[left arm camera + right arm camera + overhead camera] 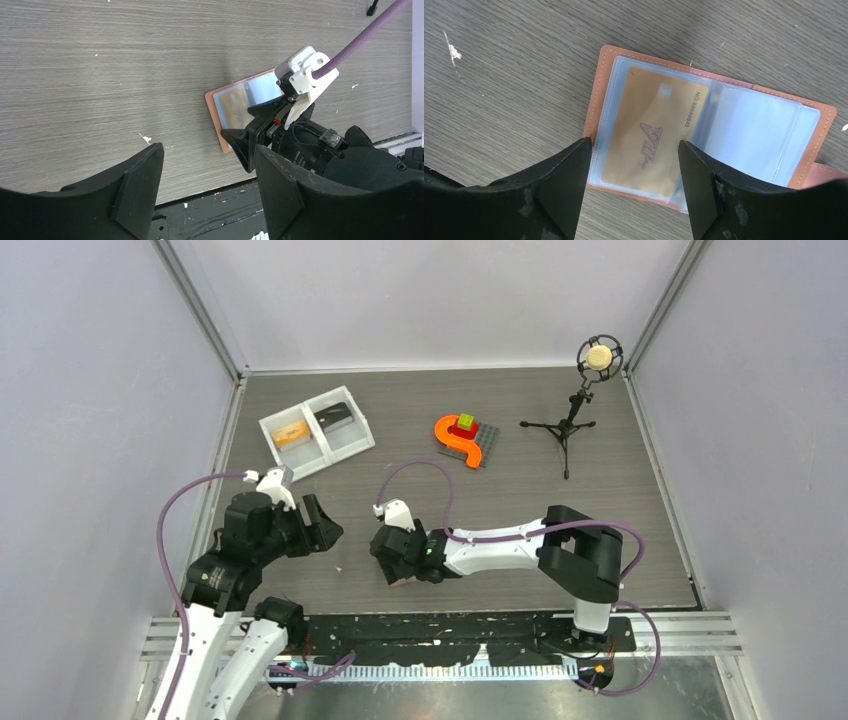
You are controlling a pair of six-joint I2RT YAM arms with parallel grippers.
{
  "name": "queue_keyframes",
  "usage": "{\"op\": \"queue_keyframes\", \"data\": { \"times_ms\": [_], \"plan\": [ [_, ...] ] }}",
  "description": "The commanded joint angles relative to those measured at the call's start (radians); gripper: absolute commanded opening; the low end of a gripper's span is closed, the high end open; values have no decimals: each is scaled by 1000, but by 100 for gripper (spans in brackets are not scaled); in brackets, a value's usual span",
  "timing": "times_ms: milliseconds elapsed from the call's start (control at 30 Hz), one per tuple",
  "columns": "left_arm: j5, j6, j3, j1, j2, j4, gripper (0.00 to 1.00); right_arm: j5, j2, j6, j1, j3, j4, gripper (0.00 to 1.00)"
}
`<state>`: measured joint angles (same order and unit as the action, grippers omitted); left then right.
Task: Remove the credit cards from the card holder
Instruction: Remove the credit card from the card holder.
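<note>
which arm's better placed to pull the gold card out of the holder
Right. The right gripper, open, hangs over the open holder, jaws either side of the gold card. The left gripper, also open, is off to the side over bare table.

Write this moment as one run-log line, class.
card holder: open flat on table | gold card: in pocket | right tool: open, above gold card | left tool: open, empty
</note>
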<state>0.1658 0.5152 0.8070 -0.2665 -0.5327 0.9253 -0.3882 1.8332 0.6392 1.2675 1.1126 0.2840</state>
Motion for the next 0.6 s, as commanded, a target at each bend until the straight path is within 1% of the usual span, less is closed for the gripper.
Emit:
{"op": "queue_keyframes", "data": {
  "times_ms": [0,133,300,567],
  "plan": [
    [-8,-11,-1,-2,-6,-14,69,-20,-28,14,-5,-17,-12,72],
    [-8,-9,-2,-2,-5,-13,69,-28,-74,2,-5,-17,-6,71],
    [-10,-9,-4,-2,-7,-15,69,-54,-100,-2,-5,-16,9,74],
    [-9,-11,-5,-2,-9,-15,69,-55,-68,-4,-5,-15,7,74]
  ]
}}
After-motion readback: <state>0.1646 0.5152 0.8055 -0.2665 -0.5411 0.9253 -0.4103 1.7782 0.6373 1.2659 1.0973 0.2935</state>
